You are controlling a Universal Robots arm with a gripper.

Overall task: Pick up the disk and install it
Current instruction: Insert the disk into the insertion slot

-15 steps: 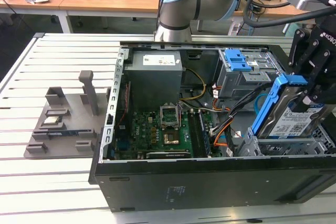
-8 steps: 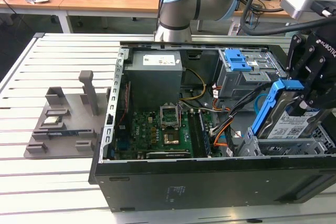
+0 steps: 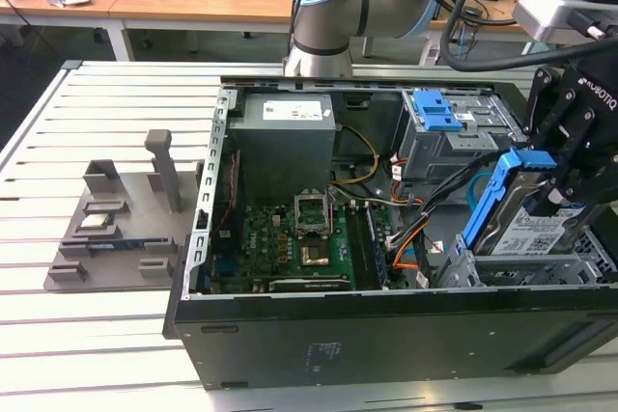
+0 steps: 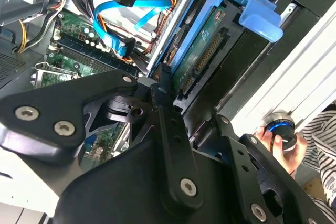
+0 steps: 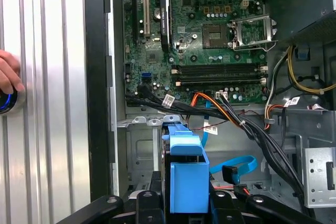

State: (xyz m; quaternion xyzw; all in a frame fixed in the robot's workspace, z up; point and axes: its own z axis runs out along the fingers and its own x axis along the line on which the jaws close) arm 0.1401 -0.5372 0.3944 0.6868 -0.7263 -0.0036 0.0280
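From here I read the gripper [image 3: 555, 190] as clenched on the disk [image 3: 526, 224]. In the exterior view its black fingers sit on either side of the blue carrier, though the frame edge cuts off the gripper body and I can't make out the actual pad contact. The disk hangs tilted over the grey drive bay [image 3: 462, 267] at the exterior view's right end of the open computer case [image 3: 193, 238]. Its lower edge is down among the bay's metal, and I cannot tell whether it touches. In the second wrist view the linkage of the gripper [image 4: 191, 103] blocks much of the picture, and past it I see the disk [image 4: 202, 51] from its green circuit-board side. In the first wrist view the carrier's blue end hides the rest of the disk [image 5: 186, 177], and the motherboard [image 5: 210, 35] lies beyond it. Orange and blue cables [image 5: 231, 114] cross near the bay. A person's hand [image 4: 283, 148] rests at a blue-lit knob [image 4: 281, 127] on the slatted table [image 3: 106, 335], half cut off.
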